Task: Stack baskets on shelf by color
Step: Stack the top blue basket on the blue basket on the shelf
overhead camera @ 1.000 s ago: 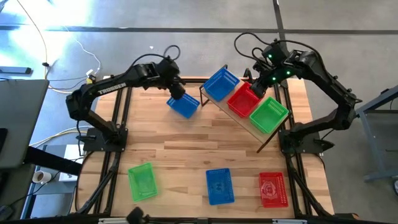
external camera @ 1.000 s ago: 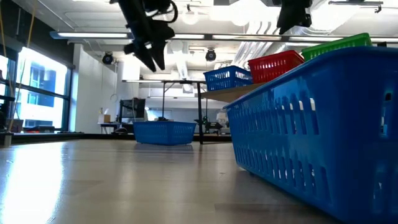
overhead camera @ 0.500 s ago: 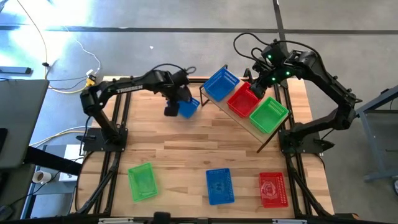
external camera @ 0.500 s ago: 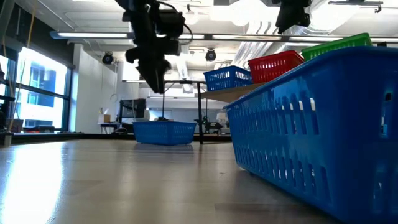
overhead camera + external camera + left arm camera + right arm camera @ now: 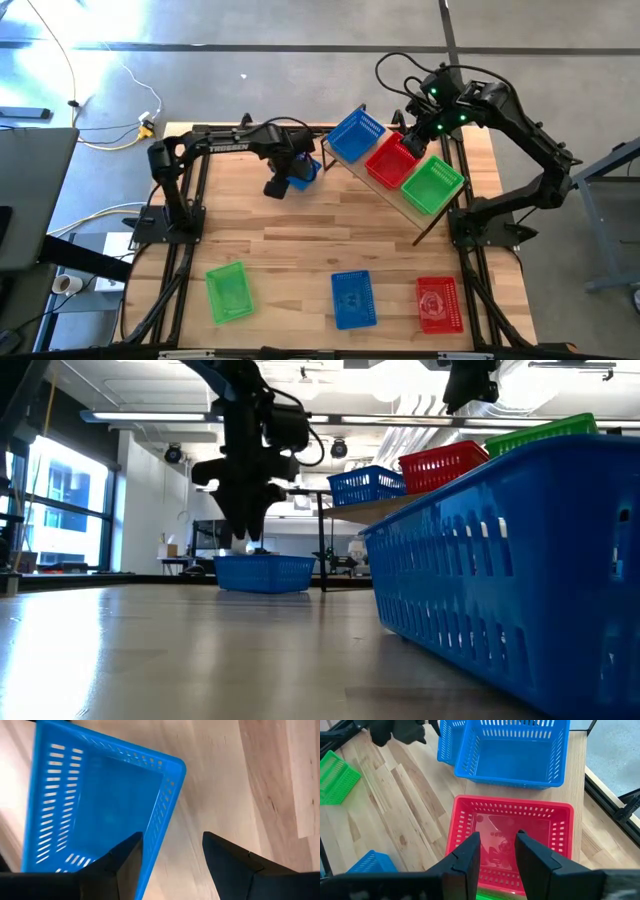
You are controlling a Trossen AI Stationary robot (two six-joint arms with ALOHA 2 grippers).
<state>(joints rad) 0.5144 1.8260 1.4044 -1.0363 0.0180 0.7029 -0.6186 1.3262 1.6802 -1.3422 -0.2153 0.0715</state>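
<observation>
White lettering along left arm (image 5: 225,147) near tabletop's far edge, seemingly "TROSSEN", too small for certainty. Nothing else legible anywhere: no readable labels or numbers on baskets, shelf or tabletop.

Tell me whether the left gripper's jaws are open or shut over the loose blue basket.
Open. In the left wrist view the left gripper shows a wide gap between its fingers, which straddle one wall of the blue basket without pinching it.

The left arm lowered toward the tabletop. Its left gripper (image 5: 276,186), fingers spread, descended from above the loose blue basket (image 5: 301,172) until it straddled that basket's side wall.
</observation>
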